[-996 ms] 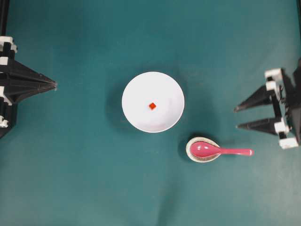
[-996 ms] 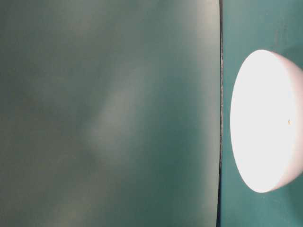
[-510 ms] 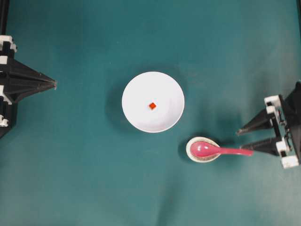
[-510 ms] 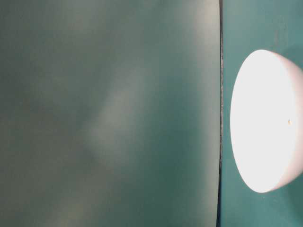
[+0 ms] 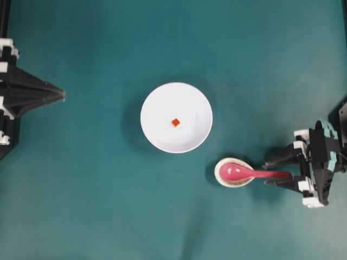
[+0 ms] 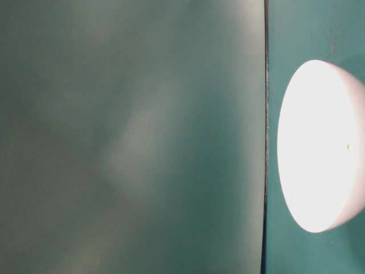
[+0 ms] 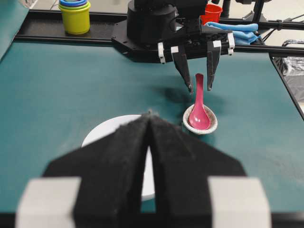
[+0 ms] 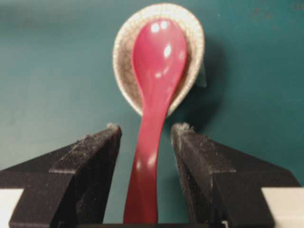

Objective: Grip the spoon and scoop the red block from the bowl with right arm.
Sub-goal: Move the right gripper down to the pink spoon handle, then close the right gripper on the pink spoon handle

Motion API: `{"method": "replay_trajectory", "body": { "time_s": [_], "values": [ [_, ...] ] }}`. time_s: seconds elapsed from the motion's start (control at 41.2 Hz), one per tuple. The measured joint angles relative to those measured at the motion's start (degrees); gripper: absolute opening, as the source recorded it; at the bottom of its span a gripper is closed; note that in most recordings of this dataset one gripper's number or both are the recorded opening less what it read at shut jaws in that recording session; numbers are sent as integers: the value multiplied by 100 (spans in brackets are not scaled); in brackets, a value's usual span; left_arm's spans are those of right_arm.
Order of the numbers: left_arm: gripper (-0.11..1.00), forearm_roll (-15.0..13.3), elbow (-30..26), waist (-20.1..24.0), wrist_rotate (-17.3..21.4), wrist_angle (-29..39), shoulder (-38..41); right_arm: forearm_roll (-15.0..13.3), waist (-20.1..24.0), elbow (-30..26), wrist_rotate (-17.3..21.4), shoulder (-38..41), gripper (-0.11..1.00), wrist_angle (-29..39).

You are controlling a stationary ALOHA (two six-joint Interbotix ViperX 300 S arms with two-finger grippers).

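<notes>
Spoon (image 5: 252,173) is lying with its scoop cradled in a small speckled dish (image 5: 220,174), and its handle is sticking out to the right over the green table (image 5: 108,206). Propped that way, the handle is sitting clear of the cloth, which probably gives the fingers room to close round it. The right gripper (image 5: 272,173) is reaching in from the right, its jaws standing wide apart and holding nothing. In the right wrist view the handle is running up the gap between the two fingers (image 8: 92,156), roughly centred, with a sliver of space showing on each side, so nothing is touching it yet. The left wrist view is showing the same thing: one finger hanging on each side of the handle's far end.

Bowl (image 5: 157,135) is sitting up and to the left of the dish, near but apart from it, with the red block (image 5: 175,122) lying alone at its middle. The left gripper (image 5: 60,96) is waiting at the left edge, well away from everything, jaws pressed together and empty.

Judging from this, the grasp is lined up and closing on the handle seems to be what remains before any scooping.
</notes>
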Motion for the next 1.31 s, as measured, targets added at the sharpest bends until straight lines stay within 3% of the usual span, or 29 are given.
{"method": "replay_trajectory", "body": {
  "time_s": [0.948,1.118,1.312],
  "values": [
    [0,9,0,0,0,0,9,70,97,167,-18,123,53,-70],
    [0,0,0,9,0,0,18,70,105,167,-26,123,45,-70],
    [0,9,0,9,0,0,18,0,114,167,-35,123,23,-79]
  ]
}}
